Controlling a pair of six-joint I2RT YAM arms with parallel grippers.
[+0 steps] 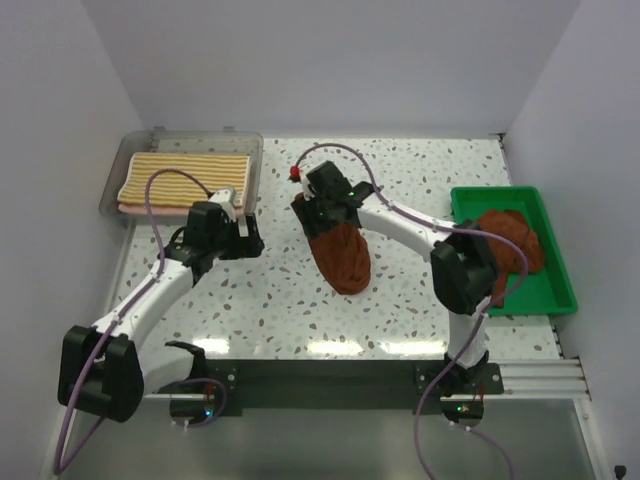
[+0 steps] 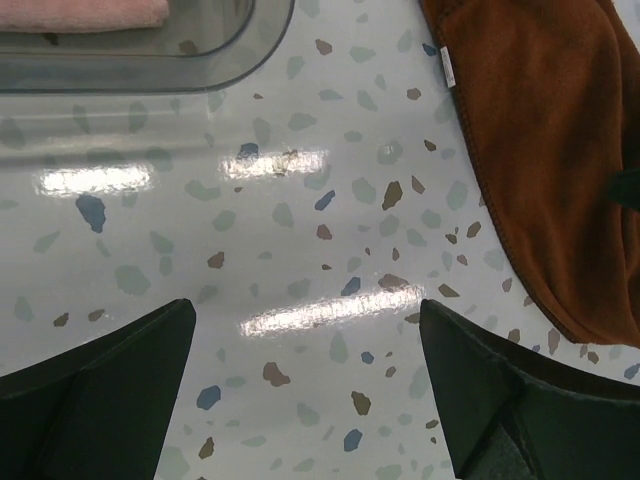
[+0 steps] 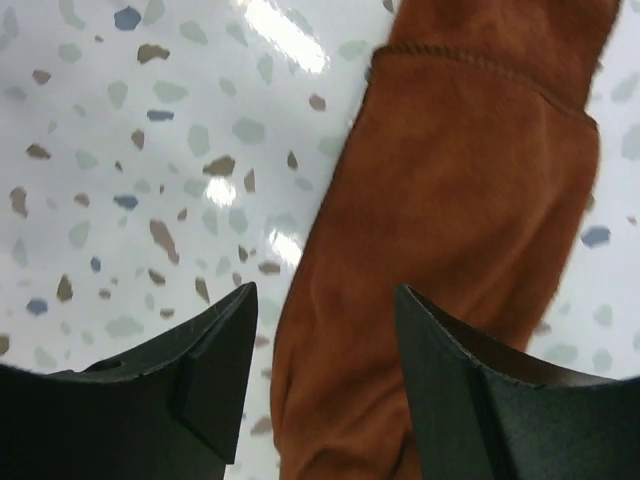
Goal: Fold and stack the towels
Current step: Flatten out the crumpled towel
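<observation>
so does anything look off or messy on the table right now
The brown towel in the middle lies bunched in a long, skewed strip rather than flat, beneath the partly open right tool. A second brown towel sits crumpled in the green tray. Only the striped towel in the clear bin looks neatly folded.

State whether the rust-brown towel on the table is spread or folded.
Loosely folded: towel forms a narrow strip, one hemmed layer overlapping another.

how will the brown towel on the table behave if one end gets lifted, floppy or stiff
Probably floppy: the brown towel lies in soft, bunched folds, so a lifted end would likely droop and drag the rest. Its fuzzy pile, seen from the right wrist, suggests it won't slip easily in the right end effector.
</observation>
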